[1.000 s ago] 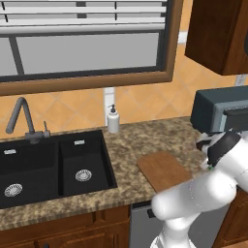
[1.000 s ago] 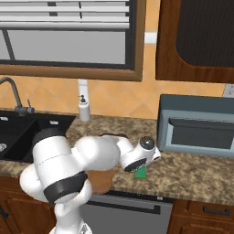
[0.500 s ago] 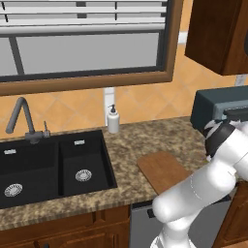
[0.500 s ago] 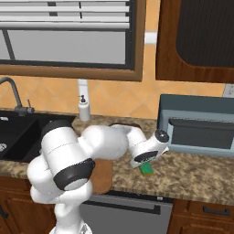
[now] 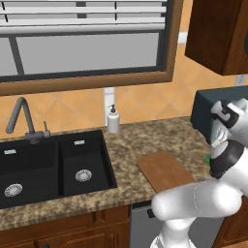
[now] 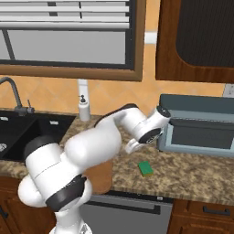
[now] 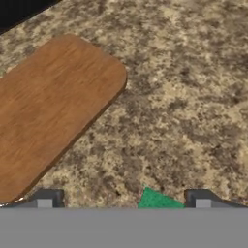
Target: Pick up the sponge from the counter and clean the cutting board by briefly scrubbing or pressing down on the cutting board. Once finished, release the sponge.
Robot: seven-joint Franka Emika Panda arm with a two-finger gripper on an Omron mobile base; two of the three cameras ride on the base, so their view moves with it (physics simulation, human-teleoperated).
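The green sponge [image 6: 146,168] lies flat on the speckled granite counter [image 6: 196,173], right of the reddish-brown cutting board [image 6: 101,176], which my arm partly covers. My gripper [image 6: 131,146] hangs above the counter, up and left of the sponge, not touching it. In the hand view the gripper [image 7: 123,198] is open. Only a corner of the sponge [image 7: 157,199] peeks in at the bottom between the fingertips [image 7: 201,197], nearer the right one. The cutting board [image 7: 53,111] fills the left of that view. From the left base, the board [image 5: 164,172] shows almost in full and the sponge [image 5: 207,158] is a green speck beside my arm.
A dark microwave-like box [image 6: 201,123] stands on the counter just behind the sponge. A white soap dispenser [image 5: 113,120] stands by the wall. The black double sink [image 5: 48,164] and its faucet [image 5: 22,118] lie to the left. A dark wall cabinet [image 6: 196,41] hangs above.
My hand has risen from low over the sponge to well above the counter. The sponge has shifted a little to the right and turned on the granite.
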